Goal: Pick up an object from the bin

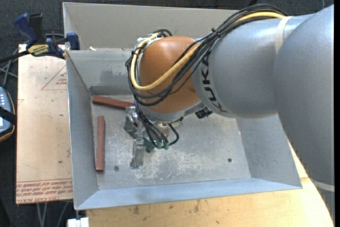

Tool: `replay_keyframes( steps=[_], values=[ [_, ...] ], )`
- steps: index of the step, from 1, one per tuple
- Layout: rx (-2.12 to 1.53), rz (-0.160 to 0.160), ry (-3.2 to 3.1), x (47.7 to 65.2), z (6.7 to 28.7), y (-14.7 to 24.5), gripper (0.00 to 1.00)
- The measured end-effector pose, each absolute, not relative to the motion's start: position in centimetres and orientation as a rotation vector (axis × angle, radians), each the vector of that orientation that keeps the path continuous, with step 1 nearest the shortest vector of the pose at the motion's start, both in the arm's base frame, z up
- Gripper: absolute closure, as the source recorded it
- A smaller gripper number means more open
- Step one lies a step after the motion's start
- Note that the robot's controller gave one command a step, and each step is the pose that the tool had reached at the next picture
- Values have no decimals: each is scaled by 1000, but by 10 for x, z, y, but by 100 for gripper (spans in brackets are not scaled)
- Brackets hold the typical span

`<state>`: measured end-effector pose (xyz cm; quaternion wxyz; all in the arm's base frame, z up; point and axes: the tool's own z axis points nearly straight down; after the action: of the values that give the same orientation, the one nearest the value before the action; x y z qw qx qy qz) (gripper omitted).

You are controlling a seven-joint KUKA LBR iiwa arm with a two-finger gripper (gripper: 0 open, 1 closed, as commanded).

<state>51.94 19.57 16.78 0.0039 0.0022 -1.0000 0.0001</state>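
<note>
Reddish-brown bar (100, 143) is noted lying lengthwise on the bin (212, 162) floor by the left wall. The end effector (138, 159) is seen low over bare floor just to its right, apart from it; whether it is apart or together cannot be told. A second bar (111, 102) of the same kind is seen farther back, its right end hidden under the wrist. Count: two bars. Both are judged stiff, light, probably wooden; a hold across the narrow width at mid-length is advised.

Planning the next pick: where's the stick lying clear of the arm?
The stick lies along the left bin wall, left of the gripper, below the other stick.
</note>
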Motion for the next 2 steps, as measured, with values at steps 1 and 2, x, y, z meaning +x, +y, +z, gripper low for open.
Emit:
replay_keyframes(
  steps=[1,2],
  values=[
    [1,-2,-3141,521,172,195,0],
    [-19,-8,-3149,544,125,159,0]
  ],
)
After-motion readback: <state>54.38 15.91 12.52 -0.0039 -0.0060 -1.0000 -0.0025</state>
